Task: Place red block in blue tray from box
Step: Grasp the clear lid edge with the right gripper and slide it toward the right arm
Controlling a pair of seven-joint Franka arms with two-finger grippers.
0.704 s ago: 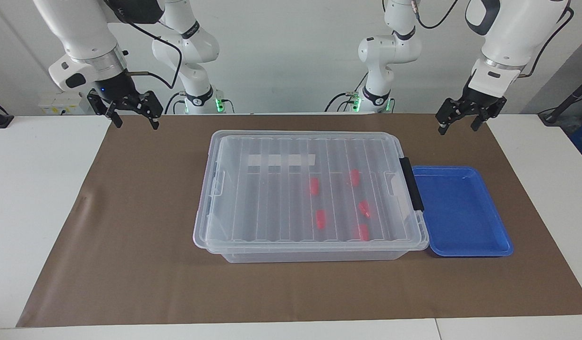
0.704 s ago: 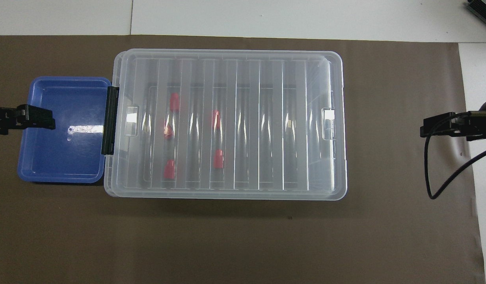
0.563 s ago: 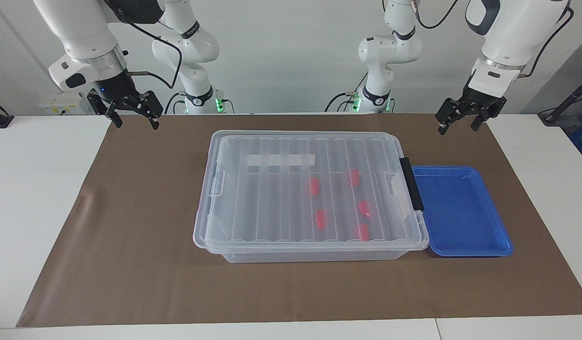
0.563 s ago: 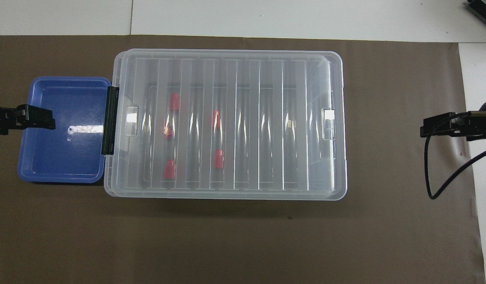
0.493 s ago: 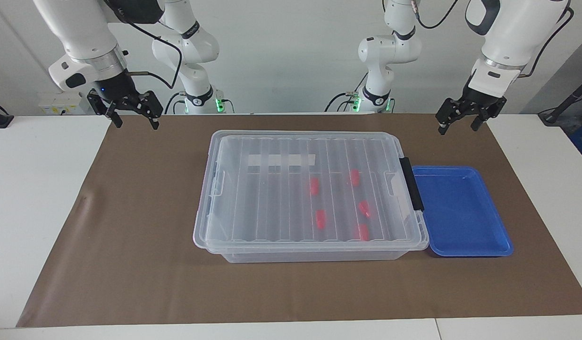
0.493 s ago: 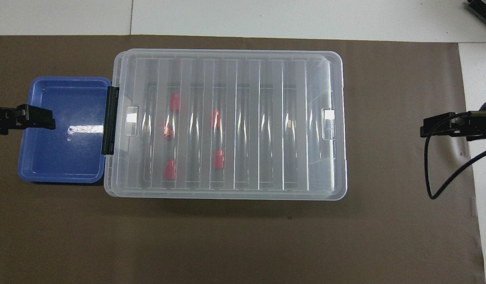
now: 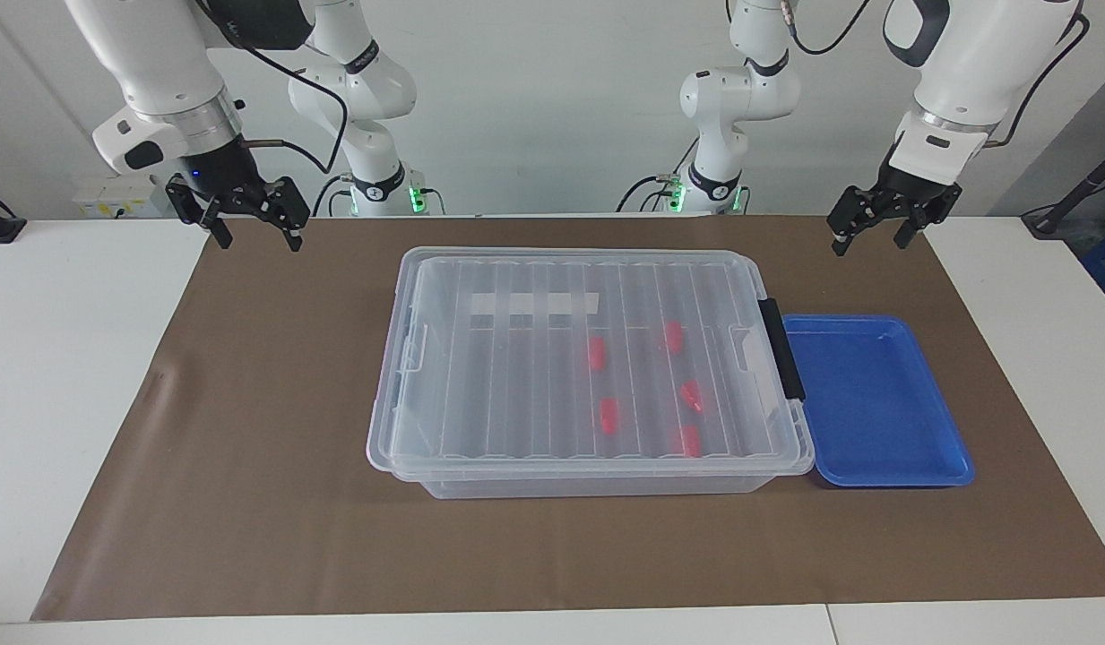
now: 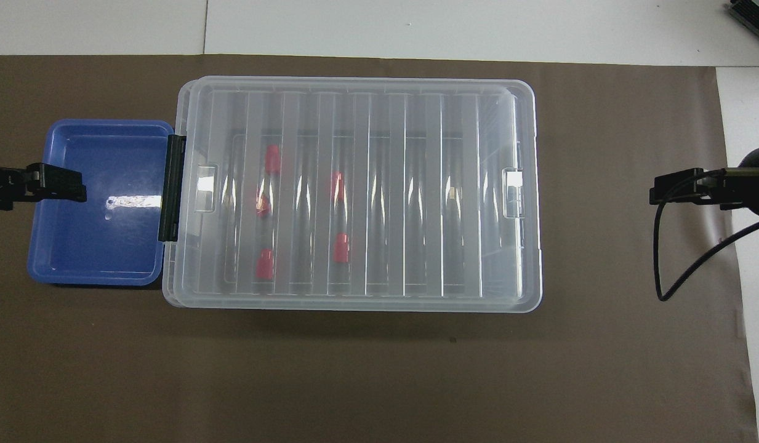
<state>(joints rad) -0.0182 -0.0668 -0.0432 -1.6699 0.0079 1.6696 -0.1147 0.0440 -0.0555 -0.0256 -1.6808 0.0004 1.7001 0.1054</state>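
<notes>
We see the box (image 7: 588, 367), a large clear plastic storage bin with a ribbed clear lid (image 8: 354, 191) on it, lying at the middle of a brown paper mat (image 7: 274, 502) that covers most of the white table (image 7: 59, 376). Five small red blocks show through the lid; the red block (image 7: 609, 416) nearest the bin's centre lies inside on the floor of the bin, with the other four red blocks (image 7: 673, 336) around it from about three o'clock to six o'clock in the facing view, all in the half of the bin toward the left arm's end of the table. A white strip (image 7: 534, 305) sits at about eleven o'clock of them; we can read no writing on it. A black clip handle (image 7: 781, 349) runs along the bin's short end, and the blue tray (image 7: 875, 403) lies just beside that end, at three o'clock of the bin in the facing view, with nothing in it. The left gripper (image 7: 872, 235) hangs in the air over the mat's edge at about twelve o'clock of the tray, its fingers spread wide and holding nothing. The right gripper (image 7: 257, 233) hangs over the mat's edge toward the right arm's end, at about ten o'clock of the bin, likewise spread wide and holding nothing.
</notes>
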